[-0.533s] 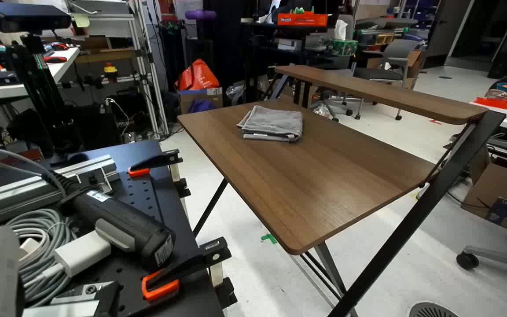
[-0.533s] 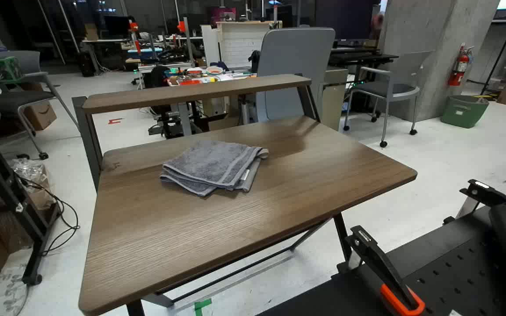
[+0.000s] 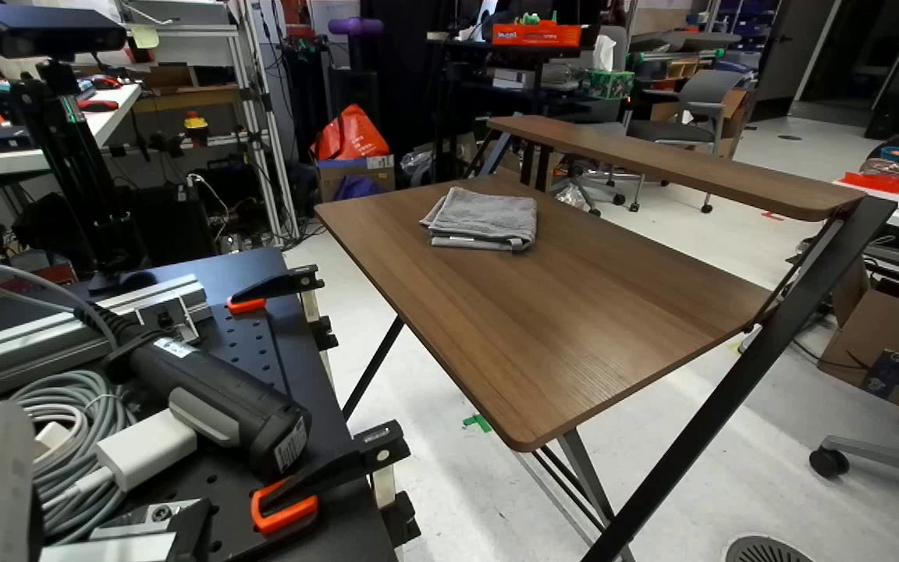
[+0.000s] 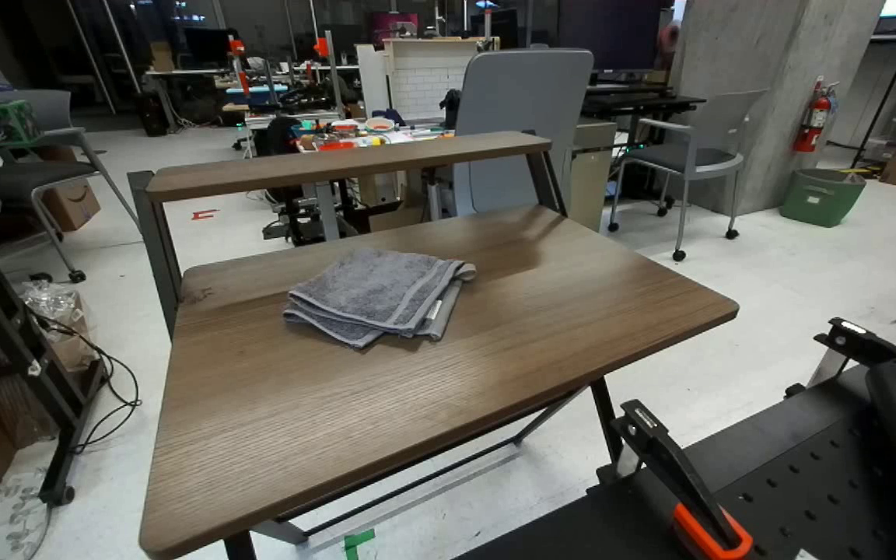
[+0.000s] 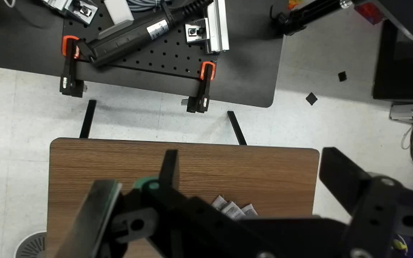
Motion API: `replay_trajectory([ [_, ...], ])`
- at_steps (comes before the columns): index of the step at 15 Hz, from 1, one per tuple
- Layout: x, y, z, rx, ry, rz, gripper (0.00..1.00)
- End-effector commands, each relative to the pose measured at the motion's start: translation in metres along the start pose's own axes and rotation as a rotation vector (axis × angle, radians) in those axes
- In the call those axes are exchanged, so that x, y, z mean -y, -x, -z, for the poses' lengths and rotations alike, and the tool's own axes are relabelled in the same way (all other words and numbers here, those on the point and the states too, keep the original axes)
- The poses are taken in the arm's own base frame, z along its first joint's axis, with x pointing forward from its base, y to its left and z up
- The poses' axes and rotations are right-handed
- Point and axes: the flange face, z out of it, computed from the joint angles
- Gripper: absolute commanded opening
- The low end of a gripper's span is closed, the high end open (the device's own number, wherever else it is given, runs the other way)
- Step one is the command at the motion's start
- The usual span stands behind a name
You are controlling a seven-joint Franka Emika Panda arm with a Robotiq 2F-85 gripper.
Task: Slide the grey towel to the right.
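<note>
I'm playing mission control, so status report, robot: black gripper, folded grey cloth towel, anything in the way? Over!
Black gripper open, holding nothing. Folded grey towel lying on brown wooden table. Possible snag: raised brown wooden shelf along table's edge.

Brown wood-grain table (image 3: 574, 336) sits mid-frame in both exterior views; I make out rounded corners, dark metal legs (image 4: 606, 416), narrow raised shelf (image 4: 347, 162) along one edge. Grey towel (image 4: 378, 292) lies folded directly on table, just left of center in exterior view, stacked layers slightly askew, lighter hems showing. In my wrist view, table sits in lower half of frame, partly blocked; only pale towel corners visible, at lower middle.
</note>
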Motion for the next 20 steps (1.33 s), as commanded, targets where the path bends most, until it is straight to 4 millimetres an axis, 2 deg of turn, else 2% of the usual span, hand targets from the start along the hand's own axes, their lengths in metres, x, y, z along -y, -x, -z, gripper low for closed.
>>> replay_trajectory([
  [1, 0.006, -0.009, -0.008, -0.026, -0.013, -0.028, 1.00],
  [2, 0.011, -0.015, -0.015, -0.026, 0.007, -0.028, 1.00],
  [6, 0.044, -0.059, -0.059, -0.054, 0.066, -0.030, 1.00],
  [9, 0.065, -0.101, -0.100, -0.114, 0.106, -0.046, 1.00],
  [11, 0.070, -0.138, -0.135, -0.103, 0.096, -0.076, 1.00],
  [13, 0.070, -0.167, -0.166, -0.104, 0.094, -0.105, 1.00],
  [16, 0.063, -0.213, -0.217, -0.165, 0.104, -0.156, 1.00],
  [20, 0.065, -0.260, -0.269, -0.213, 0.121, -0.207, 1.00],
])
